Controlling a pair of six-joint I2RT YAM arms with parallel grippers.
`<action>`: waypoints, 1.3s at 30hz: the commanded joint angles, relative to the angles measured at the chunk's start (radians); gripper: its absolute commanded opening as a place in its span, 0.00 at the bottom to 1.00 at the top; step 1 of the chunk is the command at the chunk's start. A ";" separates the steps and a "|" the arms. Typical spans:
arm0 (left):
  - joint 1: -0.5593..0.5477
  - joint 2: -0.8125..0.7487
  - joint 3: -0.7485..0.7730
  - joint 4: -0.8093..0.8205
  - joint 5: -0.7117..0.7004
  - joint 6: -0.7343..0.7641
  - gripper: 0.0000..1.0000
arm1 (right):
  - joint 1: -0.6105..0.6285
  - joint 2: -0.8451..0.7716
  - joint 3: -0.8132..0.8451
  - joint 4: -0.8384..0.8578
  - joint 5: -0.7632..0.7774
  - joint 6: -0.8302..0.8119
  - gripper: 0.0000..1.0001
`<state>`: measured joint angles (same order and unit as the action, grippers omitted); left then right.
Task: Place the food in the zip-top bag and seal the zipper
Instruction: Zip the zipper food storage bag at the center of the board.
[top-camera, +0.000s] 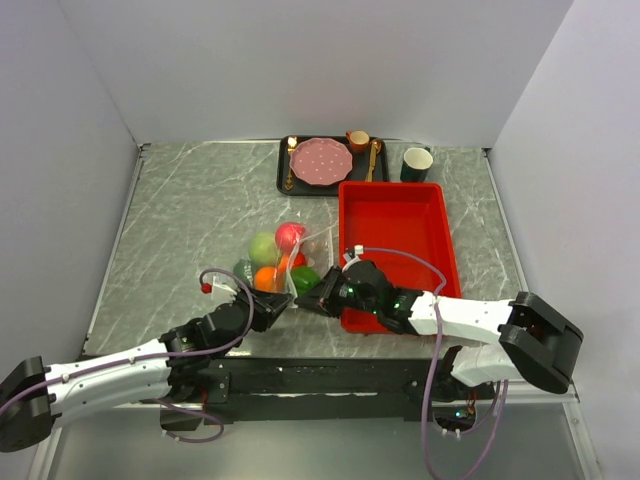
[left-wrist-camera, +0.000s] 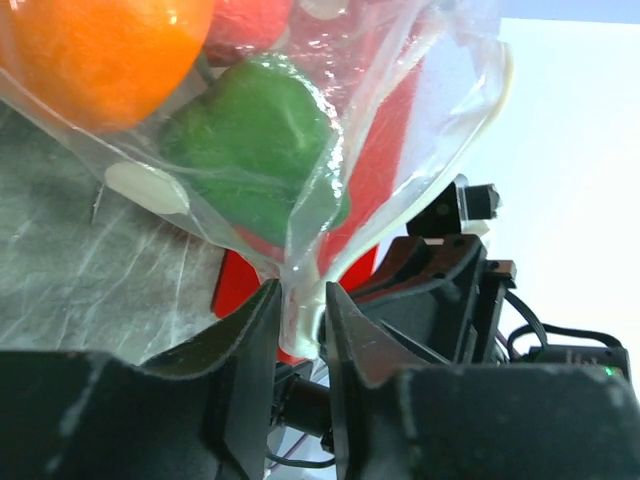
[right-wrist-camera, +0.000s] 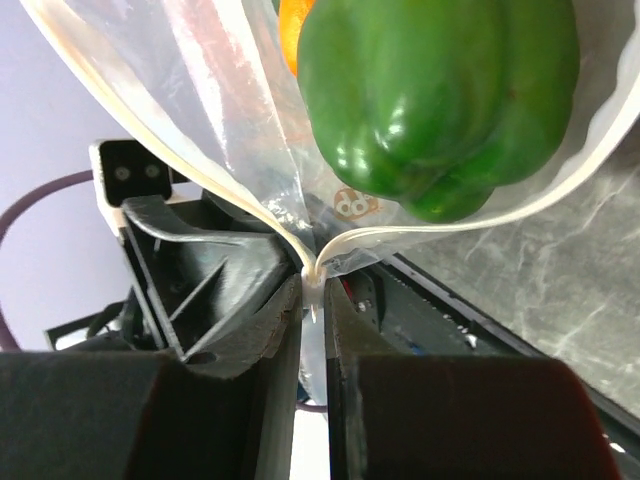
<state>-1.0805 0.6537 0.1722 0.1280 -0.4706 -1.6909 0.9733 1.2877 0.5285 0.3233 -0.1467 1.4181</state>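
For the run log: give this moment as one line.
left gripper closing on zipper | right gripper shut on zipper | green pepper, orange inside zip-top bag | zipper strips apart past pinch

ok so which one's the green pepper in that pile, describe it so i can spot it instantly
Find the red tray; just left of it lies a clear zip-top bag of toy food. The green pepper is at the cluster's near right corner, beside the orange. It is glossy, bright green and lobed, unlike the paler round cabbage farther back.
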 joint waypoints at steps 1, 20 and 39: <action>-0.004 -0.008 0.001 -0.010 -0.007 -0.016 0.24 | 0.022 -0.027 -0.027 0.095 0.050 0.080 0.00; -0.002 -0.068 0.001 -0.022 0.018 0.057 0.01 | 0.025 0.039 0.010 0.047 0.012 0.068 0.00; -0.004 -0.088 -0.069 0.088 0.162 0.111 0.01 | -0.039 -0.005 0.001 0.088 -0.014 -0.001 0.00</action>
<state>-1.0763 0.5663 0.1150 0.1352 -0.4149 -1.6238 0.9649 1.3231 0.5137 0.3912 -0.1947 1.4551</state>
